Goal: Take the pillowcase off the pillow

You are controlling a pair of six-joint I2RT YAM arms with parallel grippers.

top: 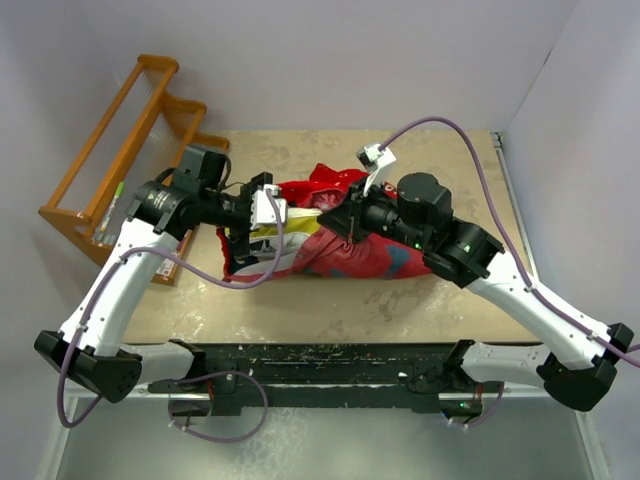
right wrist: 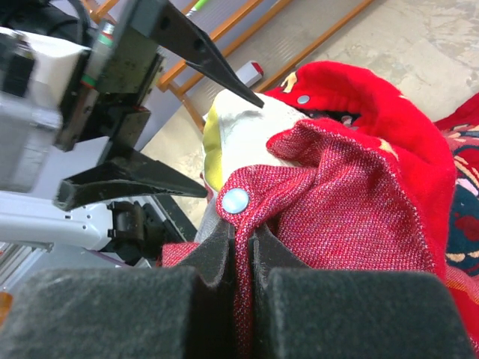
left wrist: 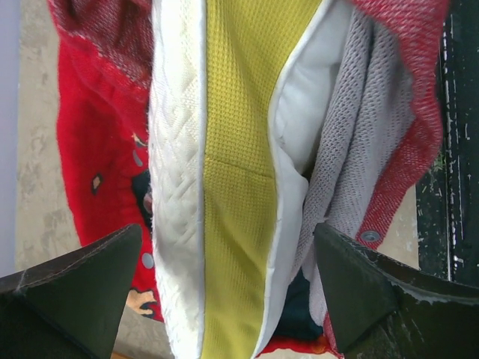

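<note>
The red printed pillowcase (top: 370, 255) lies bunched mid-table with the cream pillow (top: 292, 228) sticking out of its left opening. In the left wrist view the pillow's quilted white face (left wrist: 176, 187) and yellow side band (left wrist: 239, 149) show between the pillowcase (left wrist: 90, 134) folds. My left gripper (top: 262, 215) is open, its two fingers either side of the pillow's end (left wrist: 224, 299) without closing on it. My right gripper (top: 340, 222) is shut (right wrist: 243, 247) on the pillowcase hem (right wrist: 359, 202) just below a snap button (right wrist: 235, 200), beside the exposed pillow (right wrist: 239, 127).
An orange wooden rack (top: 130, 150) stands at the table's far left, close behind the left arm. The black front edge of the table (top: 330, 360) runs below the bundle. White walls enclose the back and the right side.
</note>
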